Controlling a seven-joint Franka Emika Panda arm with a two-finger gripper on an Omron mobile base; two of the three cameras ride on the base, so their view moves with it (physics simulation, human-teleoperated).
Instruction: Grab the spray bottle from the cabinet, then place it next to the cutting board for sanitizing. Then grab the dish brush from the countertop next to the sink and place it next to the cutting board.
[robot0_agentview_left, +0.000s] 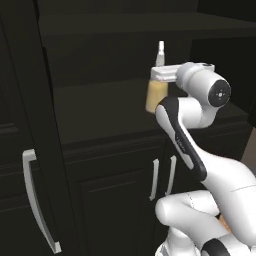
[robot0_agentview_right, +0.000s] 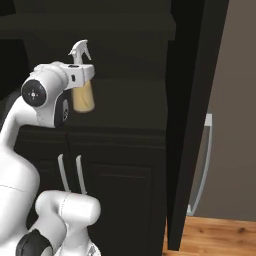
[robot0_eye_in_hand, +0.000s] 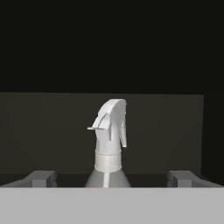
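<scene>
Reaching into the cabinet (robot0_agentview_left: 100, 115), the gripper (robot0_eye_in_hand: 112, 178) stood open astride the upright spray bottle (robot0_eye_in_hand: 109, 144); next move likely requires closing on its body.

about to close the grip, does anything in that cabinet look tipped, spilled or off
Nothing stands out. The spray bottle stands upright on the dark cabinet shelf, with the open gripper straddling it. No spill shows.

Matt, near-black wooden cabinet (robot0_agentview_left: 115, 165) with satin silver metal handles (robot0_agentview_left: 36, 200); a tan plastic spray bottle (robot0_agentview_right: 82, 95) capped by a smooth whitish-grey sprayer head (robot0_eye_in_hand: 110, 127).
</scene>
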